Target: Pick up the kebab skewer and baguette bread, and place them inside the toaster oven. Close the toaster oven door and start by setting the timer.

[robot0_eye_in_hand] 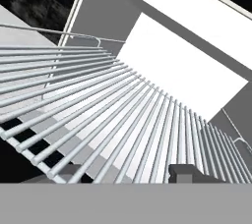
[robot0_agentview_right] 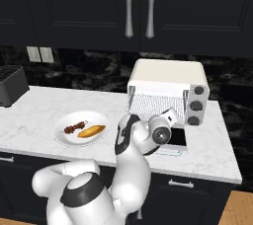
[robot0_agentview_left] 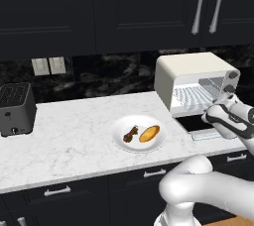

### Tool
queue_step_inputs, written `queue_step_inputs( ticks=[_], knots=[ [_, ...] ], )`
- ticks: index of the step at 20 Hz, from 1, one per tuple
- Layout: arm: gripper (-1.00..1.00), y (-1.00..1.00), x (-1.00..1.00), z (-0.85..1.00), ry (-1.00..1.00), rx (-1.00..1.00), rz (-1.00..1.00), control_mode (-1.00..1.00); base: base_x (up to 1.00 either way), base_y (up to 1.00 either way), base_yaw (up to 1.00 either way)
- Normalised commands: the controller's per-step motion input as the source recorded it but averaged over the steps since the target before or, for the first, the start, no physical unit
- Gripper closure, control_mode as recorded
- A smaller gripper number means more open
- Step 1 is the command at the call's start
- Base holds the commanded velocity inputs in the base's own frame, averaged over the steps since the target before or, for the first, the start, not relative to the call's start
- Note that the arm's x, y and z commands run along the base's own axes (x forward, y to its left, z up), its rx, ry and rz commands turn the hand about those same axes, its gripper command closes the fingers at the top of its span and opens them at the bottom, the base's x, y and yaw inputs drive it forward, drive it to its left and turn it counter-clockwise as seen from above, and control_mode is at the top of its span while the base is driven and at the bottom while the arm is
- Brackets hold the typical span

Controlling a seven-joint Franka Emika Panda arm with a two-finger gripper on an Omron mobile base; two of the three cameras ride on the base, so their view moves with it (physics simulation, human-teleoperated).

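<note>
Cream-white boxy toaster oven (robot0_agentview_left: pixel 191 79) sits open, end effector (robot0_agentview_left: pixel 218 113) by its wire rack (robot0_eye_in_hand: pixel 98 115); can't tell its jaw state. Dark chunky kebab skewer (robot0_agentview_left: pixel 131 134) and golden baguette piece (robot0_agentview_left: pixel 149 133) wait on the white plate (robot0_agentview_left: pixel 121 143). I'd retreat clear of the rack, then grab the skewer mid-stick.

At the right edge of the left base view, we lose only the toaster oven's (robot0_agentview_left: pixel 194 79) lowest knob behind the arm.

The kebab skewer (robot0_agentview_left: pixel 131 134) and baguette bread (robot0_agentview_left: pixel 149 133) share a plate (robot0_agentview_left: pixel 122 143) beside the open toaster oven (robot0_agentview_left: pixel 191 74).
</note>
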Motion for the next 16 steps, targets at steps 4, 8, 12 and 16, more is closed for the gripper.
queue_step_inputs(
  ticks=[4, 8, 12, 16],
  knots=[
    [1.00, -0.06, -0.48, 0.18, 0.08, 0.11, 0.00, -1.00, 0.00, 0.00, 0.00],
    [1.00, -0.07, -0.44, 0.19, 0.08, 0.11, 0.00, -1.00, 0.00, 0.00, 0.00],
    [1.00, -0.07, -0.34, 0.44, 0.10, 0.10, 0.00, -1.00, 0.00, 0.00, 0.00],
    [1.00, -0.12, -0.78, 0.92, 0.19, 0.15, 0.00, -1.00, 0.00, 0.00, 0.00]
  ],
)
